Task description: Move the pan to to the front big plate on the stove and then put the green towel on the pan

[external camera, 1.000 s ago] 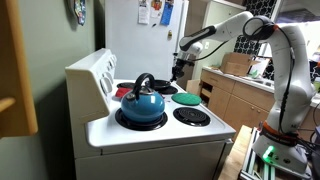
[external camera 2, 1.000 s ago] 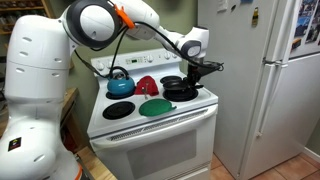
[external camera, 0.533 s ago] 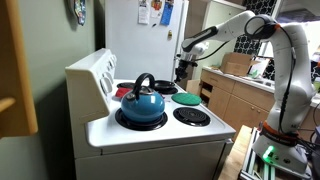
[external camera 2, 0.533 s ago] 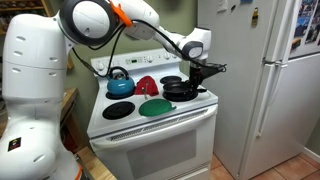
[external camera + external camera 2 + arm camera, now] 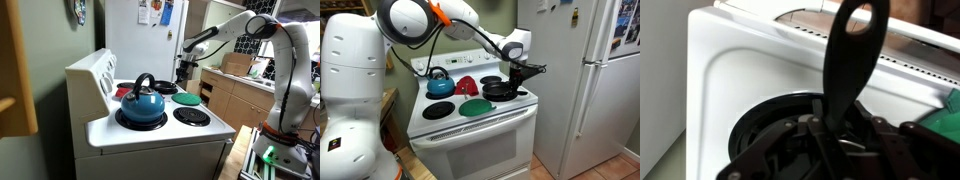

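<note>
1. There was one claw [image 5: 516,70], one pan [image 5: 500,91], one towel [image 5: 475,107], one kettle [image 5: 439,83] and one red item [image 5: 467,84], all on or above a single stove [image 5: 470,128].
2. The kettle stood well apart from the claw, on a burner at the far side of the stove top. The red item lay between the kettle and the claw.
3. One bare burner [image 5: 438,110] lay beyond the towel, farther from the claw. A fridge [image 5: 582,80] stood near the claw on its other side.
4. The towel was the closest thing beside the pan. It lay flat at the stove's front edge, below the claw and off to one side. Whether it touched the pan could not be told.
5. The pan lay just below the claw, low over the stove top. Whether it rested there or hung clear could not be told.
6. In the wrist view the handle [image 5: 852,60] ran up from between the jaws, its hanging hole at the far end.
7. The jaws stood narrow, one on each side of the handle. Whether they pinched it could not be told.
</note>
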{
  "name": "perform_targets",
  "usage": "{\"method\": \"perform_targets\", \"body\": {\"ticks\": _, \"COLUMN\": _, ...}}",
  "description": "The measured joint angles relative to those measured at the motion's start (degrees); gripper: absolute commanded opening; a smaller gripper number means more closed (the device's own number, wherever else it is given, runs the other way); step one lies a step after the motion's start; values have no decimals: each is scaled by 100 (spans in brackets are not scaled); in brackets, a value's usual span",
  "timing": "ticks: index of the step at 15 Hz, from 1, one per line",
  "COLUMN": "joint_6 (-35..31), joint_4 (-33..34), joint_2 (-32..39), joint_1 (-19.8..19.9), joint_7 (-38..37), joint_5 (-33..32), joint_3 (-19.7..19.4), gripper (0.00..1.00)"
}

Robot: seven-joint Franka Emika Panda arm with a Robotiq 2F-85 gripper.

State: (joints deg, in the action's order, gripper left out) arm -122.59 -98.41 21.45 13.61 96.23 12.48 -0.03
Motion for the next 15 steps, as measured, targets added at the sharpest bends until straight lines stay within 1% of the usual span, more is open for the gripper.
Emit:
{"method": "perform_targets", "body": {"ticks": 1, "joint_6": 0, "joint_4": -24, "joint_2": -27, "joint_1": -1, "joint_7": 6, "joint_5": 7, "joint_3": 2, "gripper": 73}}
{"method": "perform_targets", "body": {"ticks": 2, "joint_6": 1, "joint_4": -58, "joint_2": -68, "joint_1": -1, "joint_7": 13, "joint_5": 28, "joint_3": 6, "gripper": 82}}
{"method": "perform_targets", "body": {"ticks": 4, "joint_6": 7, "joint_4": -116, "joint_2": -161, "joint_1": -4, "joint_7": 21, "joint_5": 74, "joint_3": 21, "gripper": 95}}
{"method": "perform_targets", "body": {"ticks": 5, "joint_6": 9, "joint_4": -138, "joint_2": -215, "joint_1": -13, "joint_7": 22, "joint_5": 96, "joint_3": 23, "gripper": 100}}
{"method": "perform_targets", "body": {"ticks": 7, "joint_6": 12, "joint_4": -199, "joint_2": -351, "joint_1": -38, "joint_7": -49, "joint_5": 82, "joint_3": 16, "gripper": 100}}
{"method": "perform_targets", "body": {"ticks": 9, "joint_6": 11, "joint_4": -286, "joint_2": -538, "joint_1": -88, "joint_7": -305, "joint_5": -86, "joint_3": -31, "gripper": 100}}
{"method": "perform_targets", "body": {"ticks": 13, "joint_6": 73, "joint_4": -426, "joint_2": -930, "joint_1": -241, "joint_7": -1047, "joint_5": -913, "joint_3": -208, "gripper": 100}}
{"method": "perform_targets", "body": {"ticks": 15, "joint_6": 114, "joint_4": -459, "joint_2": -1019, "joint_1": -255, "joint_7": -1125, "joint_5": -1003, "joint_3": -230, "gripper": 100}}
